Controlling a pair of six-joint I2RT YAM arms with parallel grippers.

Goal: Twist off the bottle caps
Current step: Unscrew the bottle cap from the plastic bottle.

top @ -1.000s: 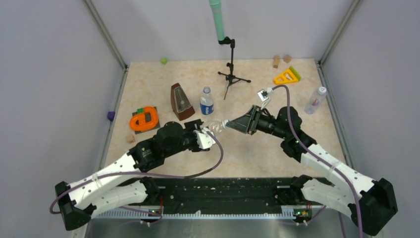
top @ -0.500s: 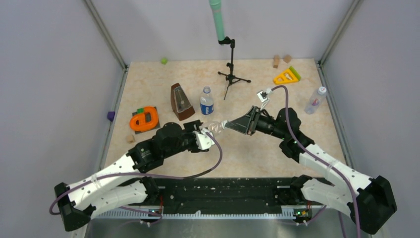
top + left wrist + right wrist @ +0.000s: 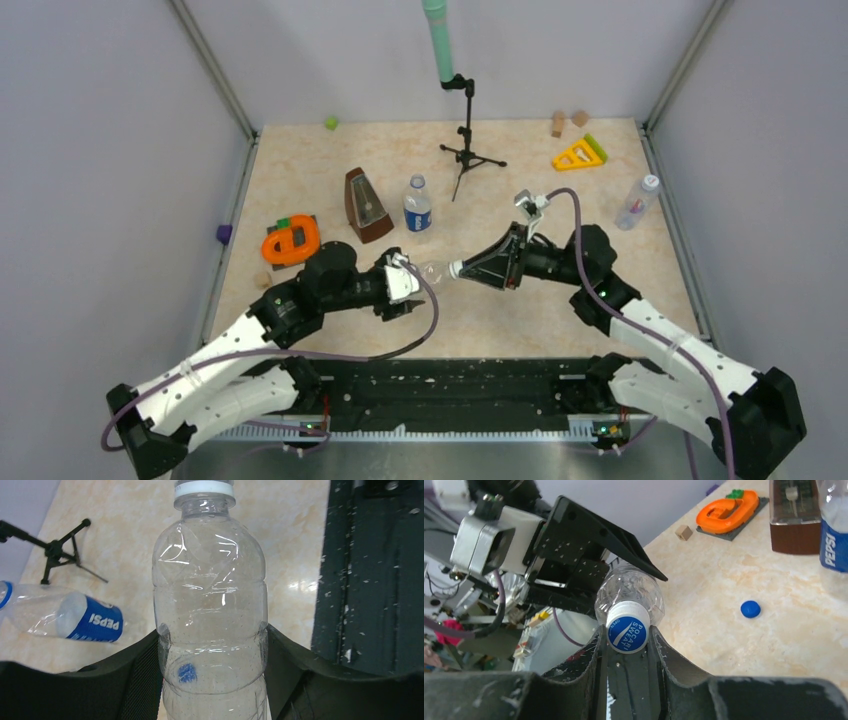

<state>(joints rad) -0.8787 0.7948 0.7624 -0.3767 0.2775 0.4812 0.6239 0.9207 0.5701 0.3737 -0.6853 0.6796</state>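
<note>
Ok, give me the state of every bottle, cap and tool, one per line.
left tool: closed on the clear bottle.
right tool: closed on the Pocari cap.
clear bottle: held sideways between both tools.
Pocari cap: on the clear bottle's neck.
blue cap: off, loose on the table.
Pepsi bottle: upright on the table.
tinted bottle: white cap on, untouched.

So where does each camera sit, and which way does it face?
Top external: above, behind the arms, looking down at the table; both arms show.
Left wrist: on the left arm, looking along the left end effector gripping the clear bottle.
Right wrist: likewise, the right end effector shut on the white cap.
Both wrist views share that bottle and the Pepsi bottle.
</note>
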